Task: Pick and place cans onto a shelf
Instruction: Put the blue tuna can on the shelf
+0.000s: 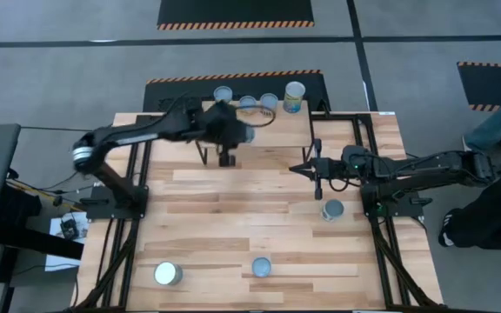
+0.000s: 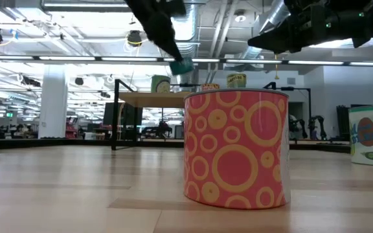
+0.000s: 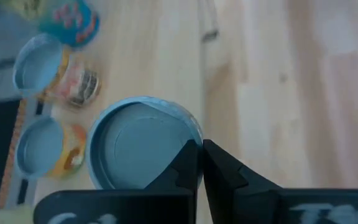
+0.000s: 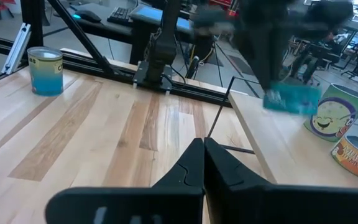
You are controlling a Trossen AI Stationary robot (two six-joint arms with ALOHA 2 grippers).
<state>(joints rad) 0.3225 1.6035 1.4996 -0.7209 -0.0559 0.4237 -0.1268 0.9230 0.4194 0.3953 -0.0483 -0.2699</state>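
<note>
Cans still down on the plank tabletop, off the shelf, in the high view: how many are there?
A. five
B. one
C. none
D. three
D: the high view shows three on the tabletop, a can by the right gripper, a can at the near left and a can at the near middle; the others sit on the shelf or in the left gripper.

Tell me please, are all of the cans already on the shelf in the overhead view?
No: three cans stand on the tabletop, away from the shelf at the far edge.
</note>
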